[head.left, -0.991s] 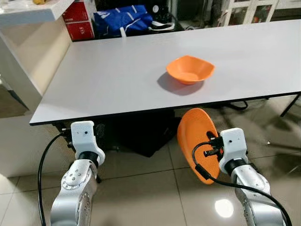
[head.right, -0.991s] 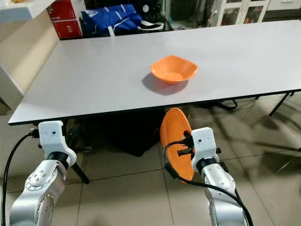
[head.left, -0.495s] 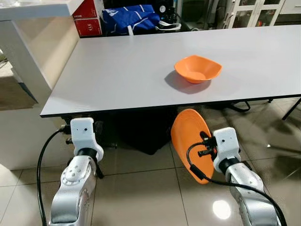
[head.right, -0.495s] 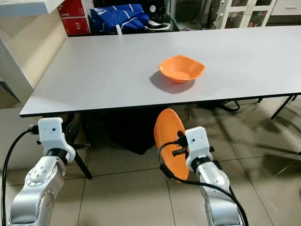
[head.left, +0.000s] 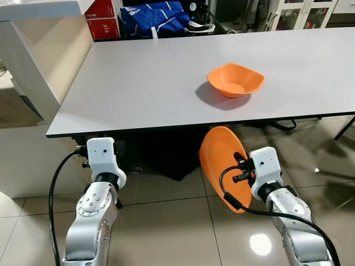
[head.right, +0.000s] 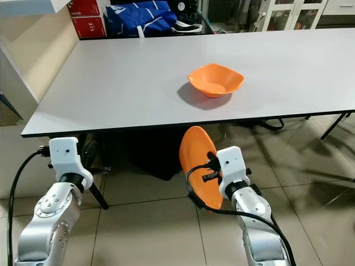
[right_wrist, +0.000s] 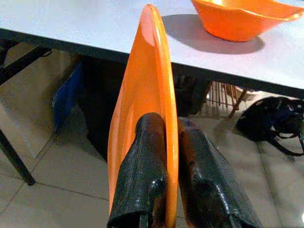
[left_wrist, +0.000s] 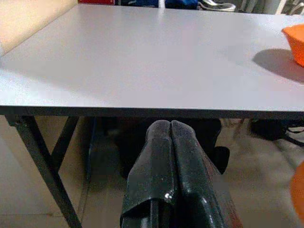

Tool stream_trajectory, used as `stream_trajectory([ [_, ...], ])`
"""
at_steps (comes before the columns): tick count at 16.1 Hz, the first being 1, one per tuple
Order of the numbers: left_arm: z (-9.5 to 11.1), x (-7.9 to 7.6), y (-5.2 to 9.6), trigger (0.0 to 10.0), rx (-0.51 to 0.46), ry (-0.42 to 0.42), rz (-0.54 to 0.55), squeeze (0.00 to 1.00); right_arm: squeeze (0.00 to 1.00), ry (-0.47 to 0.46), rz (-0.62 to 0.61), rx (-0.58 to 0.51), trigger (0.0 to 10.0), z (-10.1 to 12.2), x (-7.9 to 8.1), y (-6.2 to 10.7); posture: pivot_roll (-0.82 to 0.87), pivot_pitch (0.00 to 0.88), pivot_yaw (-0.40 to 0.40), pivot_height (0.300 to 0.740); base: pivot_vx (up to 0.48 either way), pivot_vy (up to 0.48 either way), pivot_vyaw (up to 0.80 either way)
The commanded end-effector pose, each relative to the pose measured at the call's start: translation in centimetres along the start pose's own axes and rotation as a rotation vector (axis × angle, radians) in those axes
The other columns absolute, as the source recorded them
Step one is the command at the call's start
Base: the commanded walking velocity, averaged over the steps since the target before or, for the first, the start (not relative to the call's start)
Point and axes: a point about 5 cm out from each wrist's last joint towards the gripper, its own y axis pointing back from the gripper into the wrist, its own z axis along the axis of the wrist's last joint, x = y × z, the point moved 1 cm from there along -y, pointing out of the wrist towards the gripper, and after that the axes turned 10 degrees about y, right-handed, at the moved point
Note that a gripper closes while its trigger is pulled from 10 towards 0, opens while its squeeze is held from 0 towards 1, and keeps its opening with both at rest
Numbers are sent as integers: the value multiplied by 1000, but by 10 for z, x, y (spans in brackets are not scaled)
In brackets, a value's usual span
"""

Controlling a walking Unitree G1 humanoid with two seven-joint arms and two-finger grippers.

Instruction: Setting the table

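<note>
One orange plate [right_wrist: 142,118] still gripped edge-up, table [head.left: 138,83] slightly nearer

Table [head.left: 138,83] top mostly bare; only obstacle orange bowl [head.left: 235,80], right of centre. Wide free room left of bowl & along near edge. Both grippers near tabletop level, table edge ahead.

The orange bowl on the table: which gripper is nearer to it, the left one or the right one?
The right. The right gripper, pinching an orange plate on edge, sits short of the table edge just in front of the orange bowl. The left gripper, shut and empty, is far off to the bowl's left.
</note>
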Motion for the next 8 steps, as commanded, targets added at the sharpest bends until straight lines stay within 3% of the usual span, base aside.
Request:
stream_trajectory([
  [1,1,-1,-3,10000,-4,-2,3,0,0,26,1,-52,10000,9,-3,-2,-176,0,48,740,0,0,0],
  [8,8,2,-7,10000,-21,19,5,0,0,16,18,-61,10000,11,-1,-12,-160,0,36,740,0,0,0],
])
